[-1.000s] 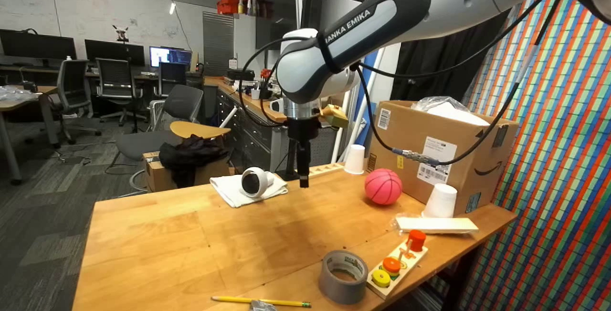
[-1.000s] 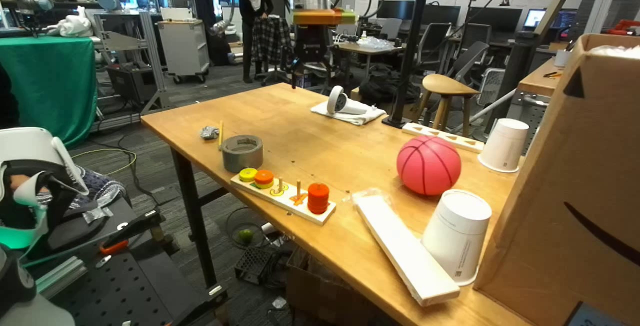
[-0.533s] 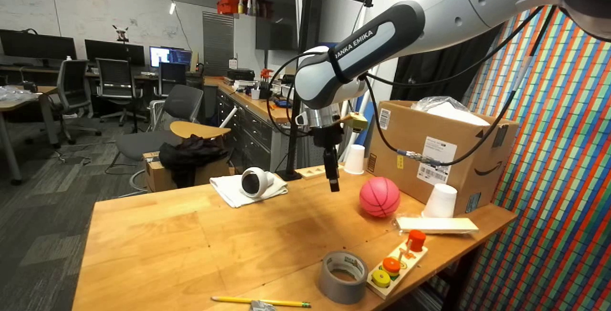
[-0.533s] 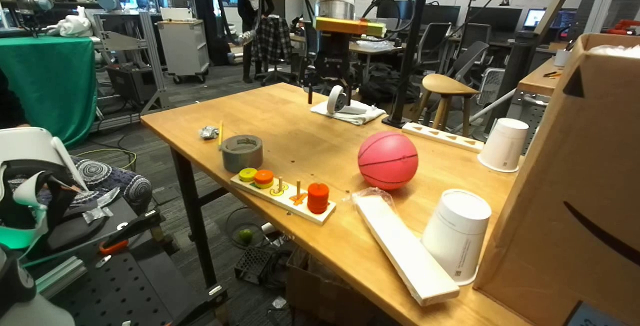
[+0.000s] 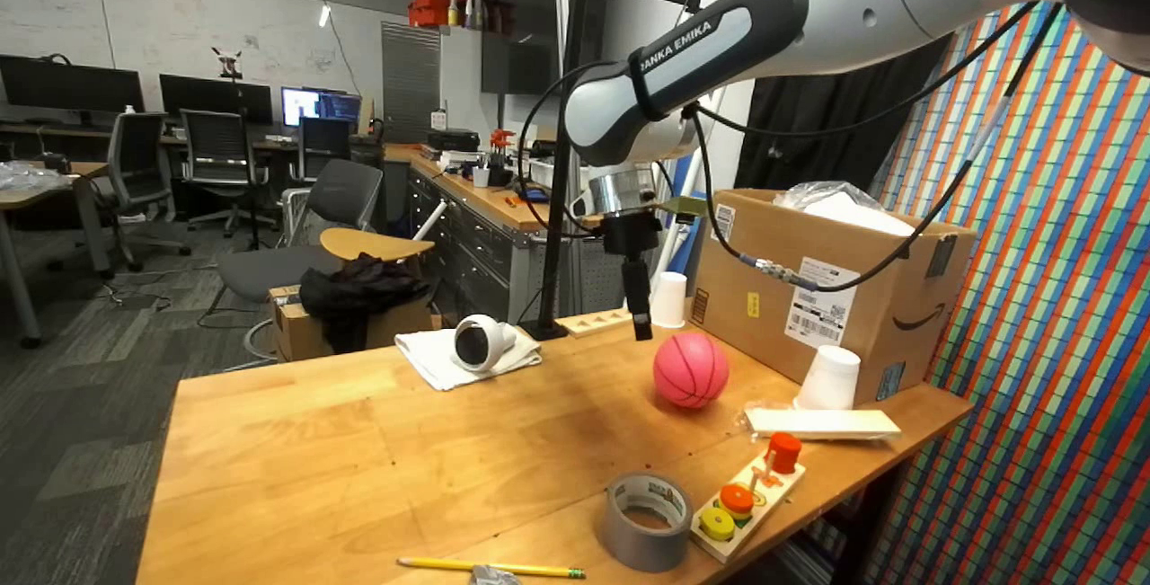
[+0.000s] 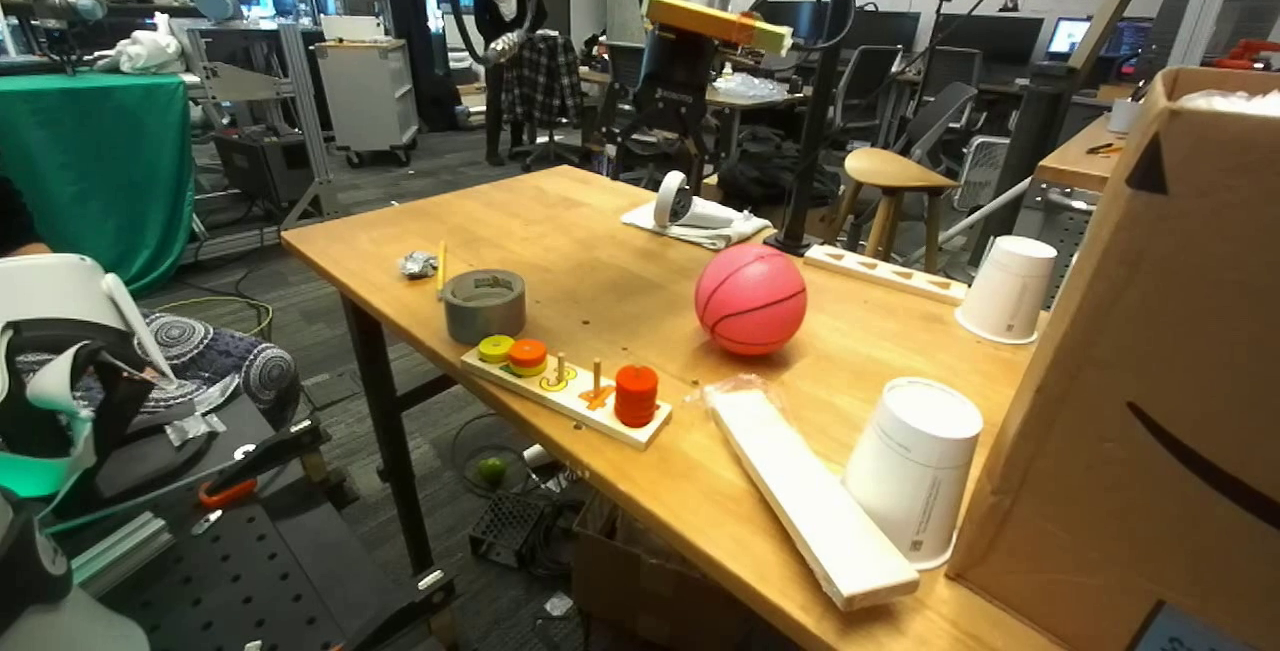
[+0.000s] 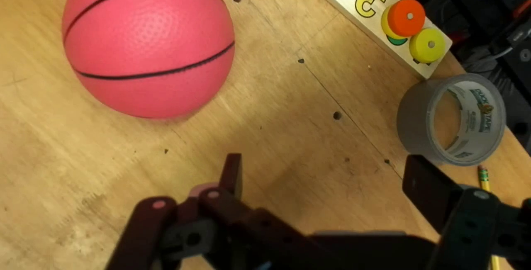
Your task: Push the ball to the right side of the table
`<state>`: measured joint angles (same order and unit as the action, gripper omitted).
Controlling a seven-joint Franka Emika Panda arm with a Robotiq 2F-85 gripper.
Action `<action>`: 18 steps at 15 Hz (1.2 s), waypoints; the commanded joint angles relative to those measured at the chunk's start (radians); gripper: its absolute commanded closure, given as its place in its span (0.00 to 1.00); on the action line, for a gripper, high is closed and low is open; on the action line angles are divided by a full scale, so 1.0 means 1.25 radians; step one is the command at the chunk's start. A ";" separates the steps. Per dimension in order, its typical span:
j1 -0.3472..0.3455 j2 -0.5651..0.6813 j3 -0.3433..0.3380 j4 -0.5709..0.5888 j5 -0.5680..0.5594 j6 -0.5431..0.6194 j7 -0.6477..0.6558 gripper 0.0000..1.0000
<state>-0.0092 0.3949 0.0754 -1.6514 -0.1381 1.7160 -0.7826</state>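
Note:
The pink ball with black lines rests on the wooden table [image 5: 377, 459]. It shows in both exterior views [image 5: 690, 370] [image 6: 750, 299] and at the upper left of the wrist view [image 7: 149, 42]. My gripper [image 5: 642, 333] is raised above the table, beside the ball on its left in that exterior view. It also shows in an exterior view [image 6: 655, 173], further back than the ball. In the wrist view my gripper [image 7: 324, 158] has its fingers wide apart with only bare table seen between them. A gap shows between the ball and the fingers there.
A grey tape roll [image 5: 629, 531] and a peg board with coloured discs [image 5: 719, 522] lie near the table edge. White cups [image 6: 915, 476] [image 6: 1005, 291], a white bar [image 6: 810, 491] and a cardboard box [image 5: 764, 270] stand near the ball. A cloth [image 5: 440, 369] bears a white device.
The ball has rolled left in both exterior views. My gripper has moved right in both exterior views, towards the ball's side, then risen a little and tilted.

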 commanded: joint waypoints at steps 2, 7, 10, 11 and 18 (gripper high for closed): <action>-0.022 -0.002 0.014 0.035 0.043 0.008 -0.101 0.00; -0.021 0.012 0.019 0.074 0.042 0.046 -0.222 0.00; -0.018 0.018 0.026 0.086 0.043 0.095 -0.295 0.00; -0.019 0.023 0.028 0.091 0.047 0.107 -0.317 0.00; -0.028 0.131 0.026 0.102 0.076 0.152 -0.390 0.00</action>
<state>-0.0299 0.4845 0.1015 -1.5665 -0.0680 1.8953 -1.2262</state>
